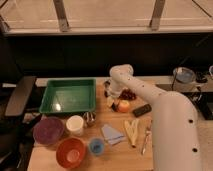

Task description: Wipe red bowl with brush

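the table [120,158] is seen carrying a green tray [68,97] at its left. the white arm [167,117] is stretched over the far side, with the hand [109,93] held low just right of the tray; whether it is spread or pressed together cannot be told. the red bowl [70,152] is set at the near edge, beside a blue cup [96,146].

The gripper [107,92], just beside the green tray's [69,81] far right corner, is a dark blur partly hidden by the white arm [170,120], which the bottom edge cuts off.
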